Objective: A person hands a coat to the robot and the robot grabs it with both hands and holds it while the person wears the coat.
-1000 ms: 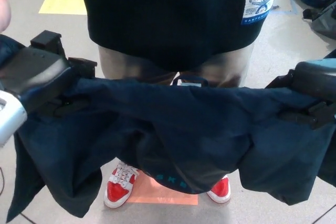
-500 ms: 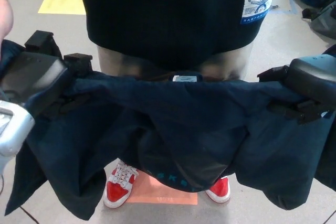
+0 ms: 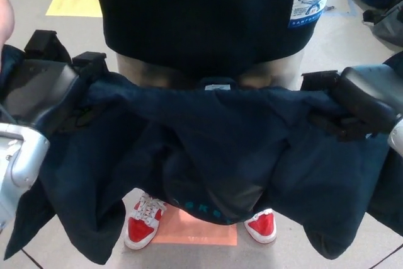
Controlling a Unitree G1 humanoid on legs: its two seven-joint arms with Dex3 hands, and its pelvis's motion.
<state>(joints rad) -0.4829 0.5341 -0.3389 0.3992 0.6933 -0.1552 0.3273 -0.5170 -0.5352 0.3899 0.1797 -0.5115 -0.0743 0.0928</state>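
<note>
Dark navy fabric coat [image 3: 214, 149] hung stretched between the two hands, upper edge roughly level, body and sleeves sagging below toward the floor. Left hand [image 3: 47, 80], black with thick fingers, was clamped on the coat's left shoulder area; fabric bunched under it. Right hand [image 3: 352, 108], also black, was clamped on the opposite end, fingers pinched together over the cloth.

Hands sat well apart, so the collar line was pulled taut and the inside faced the person. I'd judge that was the point: keep the coat spread and at back height so arms can find the sleeves.

Person in a black top with a white and blue label [image 3: 310, 5] and khaki trousers stood just beyond the coat, torso touching or nearly touching its top edge; couldn't tell which. Red and white sneakers [image 3: 145, 225] showed under the hem, on an orange floor mark [image 3: 195, 231]. Part of the person's bare arm showed at far upper left, apart from the coat.

Neither arm looked to be in a sleeve yet. Risk: sagging middle could hide the armholes.
</note>
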